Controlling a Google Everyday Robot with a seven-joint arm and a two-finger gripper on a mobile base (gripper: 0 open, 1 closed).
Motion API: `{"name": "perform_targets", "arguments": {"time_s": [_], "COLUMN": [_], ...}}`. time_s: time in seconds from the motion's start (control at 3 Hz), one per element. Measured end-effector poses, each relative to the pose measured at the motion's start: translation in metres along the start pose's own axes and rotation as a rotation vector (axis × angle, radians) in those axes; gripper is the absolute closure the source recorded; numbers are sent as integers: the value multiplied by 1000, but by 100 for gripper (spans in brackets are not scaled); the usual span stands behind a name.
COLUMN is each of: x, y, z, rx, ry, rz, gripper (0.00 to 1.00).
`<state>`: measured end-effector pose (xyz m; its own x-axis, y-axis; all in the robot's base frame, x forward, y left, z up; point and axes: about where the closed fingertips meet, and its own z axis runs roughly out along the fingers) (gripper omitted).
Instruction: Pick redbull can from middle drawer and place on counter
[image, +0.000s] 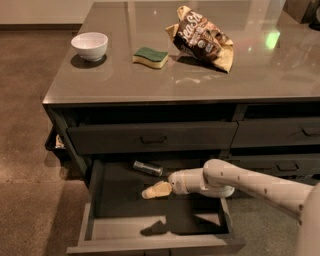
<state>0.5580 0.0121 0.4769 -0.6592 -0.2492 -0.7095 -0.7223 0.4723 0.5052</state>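
Observation:
The redbull can (147, 168) lies on its side at the back of the open middle drawer (155, 227), a slim silvery cylinder. My gripper (151, 191) reaches into the drawer from the right on a white arm. Its tan tips sit a little in front of the can and apart from it. The counter (165, 70) is the glossy grey-brown top above the drawers.
On the counter stand a white bowl (90, 46) at the left, a green and yellow sponge (151, 57) in the middle, and a brown chip bag (202, 39) to the right. A handled drawer (152, 137) is shut just above the open one.

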Motion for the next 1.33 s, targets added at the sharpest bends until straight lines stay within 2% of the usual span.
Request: {"name": "perform_targets", "arguments": {"time_s": [0.33, 0.67, 1.0, 1.33], "x": [2, -5, -18, -26], "y": [-46, -73, -84, -85], "z": [20, 27, 27, 35], "rx": [15, 34, 62, 81], "ry": [-67, -104, -145, -146], "rz": [-25, -81, -141, -217], "gripper": [0, 0, 0, 0]}}
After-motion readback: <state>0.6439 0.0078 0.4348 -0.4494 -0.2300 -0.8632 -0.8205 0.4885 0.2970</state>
